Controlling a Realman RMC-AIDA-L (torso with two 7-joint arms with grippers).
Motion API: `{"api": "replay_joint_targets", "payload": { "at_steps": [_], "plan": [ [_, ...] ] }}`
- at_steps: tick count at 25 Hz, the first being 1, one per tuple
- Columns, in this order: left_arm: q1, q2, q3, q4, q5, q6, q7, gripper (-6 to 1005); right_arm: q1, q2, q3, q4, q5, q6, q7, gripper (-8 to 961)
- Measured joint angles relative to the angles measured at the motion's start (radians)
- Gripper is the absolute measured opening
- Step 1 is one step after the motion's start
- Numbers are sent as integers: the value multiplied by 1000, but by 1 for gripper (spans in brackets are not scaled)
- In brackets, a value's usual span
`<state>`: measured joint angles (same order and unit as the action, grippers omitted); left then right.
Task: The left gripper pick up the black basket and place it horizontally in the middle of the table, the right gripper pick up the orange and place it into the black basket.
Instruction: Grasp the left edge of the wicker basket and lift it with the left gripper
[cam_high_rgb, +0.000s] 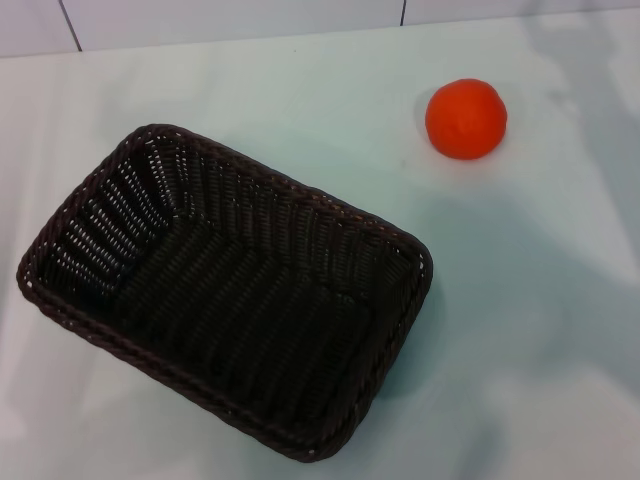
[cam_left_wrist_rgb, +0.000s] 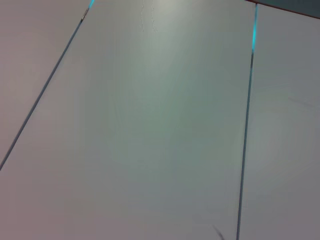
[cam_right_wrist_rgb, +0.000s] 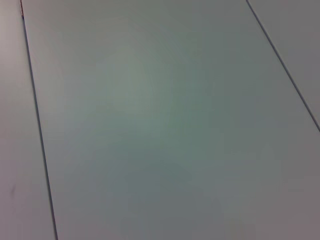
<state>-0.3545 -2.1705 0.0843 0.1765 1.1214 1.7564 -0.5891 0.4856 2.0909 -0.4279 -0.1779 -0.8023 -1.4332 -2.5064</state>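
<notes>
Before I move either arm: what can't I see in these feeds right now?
- Both claws: outside every view; open or shut unknown.
- Wrist views: only plain panels with seams; no black basket, no orange.
- Basket's inner near wall: hidden in the head view by its own rim.
- Orange's underside: hidden against the table.

On the table (cam_high_rgb: 560, 330) in front of you, the black basket (cam_high_rgb: 225, 290) occupies the left and centre of the head view. It sits upright on its base with the opening facing up, turned at an angle, so that one short end points to the far left and the other to the near right. The orange (cam_high_rgb: 466, 118) rests on the table to the right of the basket and farther from you, well apart from its rim. Behind the table runs a panelled surface (cam_high_rgb: 230, 20). Each wrist view shows only flat panels (cam_left_wrist_rgb: 160, 125) divided by thin seams (cam_right_wrist_rgb: 37, 125).
</notes>
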Motion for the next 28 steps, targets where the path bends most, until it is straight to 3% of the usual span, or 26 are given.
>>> {"api": "replay_joint_targets", "payload": {
  "at_steps": [9,13,16,20,24,28],
  "plan": [
    [1,3,5,1,8,-9,-12,888,-3,0,13,6,0,-16,0,731],
    [14,10,55,54,22,-28,-144,888,-2,0,14,9,0,-17,0,731],
    [23,19,120,167,76,-70,-337,888,-1,0,14,9,0,-19,0,732],
    [23,73,235,402,269,-136,-761,887,-4,0,14,11,0,-25,1,732],
    [0,123,318,617,487,-126,-1065,884,-10,0,14,11,0,-26,1,732],
    [-35,134,378,843,699,-95,-1281,881,-11,0,15,12,0,-22,1,732]
  ]
}}
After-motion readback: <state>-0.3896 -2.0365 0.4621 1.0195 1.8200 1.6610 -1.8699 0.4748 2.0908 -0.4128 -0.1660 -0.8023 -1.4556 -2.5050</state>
